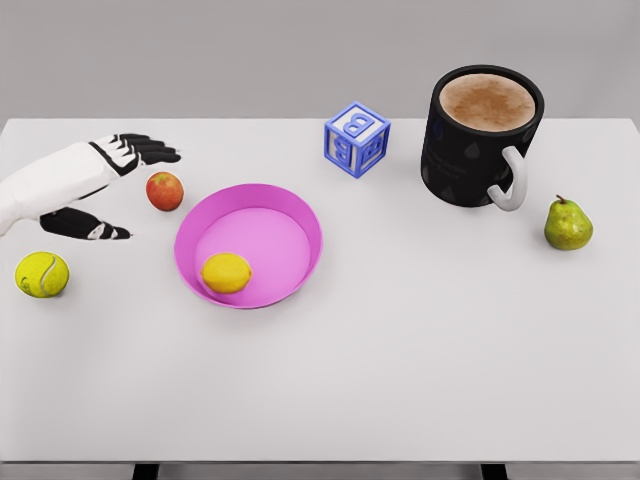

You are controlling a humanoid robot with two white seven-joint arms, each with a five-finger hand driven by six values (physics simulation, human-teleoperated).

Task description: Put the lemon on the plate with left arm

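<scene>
The yellow lemon (227,273) lies inside the pink plate (290,205), toward its front left. My left hand (125,190) hovers over the table to the left of the plate, its black fingers spread and holding nothing. It is apart from the lemon and from the plate's rim. The right arm does not show.
A small red apple (165,190) sits just right of my left hand, between it and the plate. A yellow-green tennis ball (42,274) lies at the front left. A blue letter block (356,139), a black mug of coffee (483,135) and a green pear (567,224) stand to the right.
</scene>
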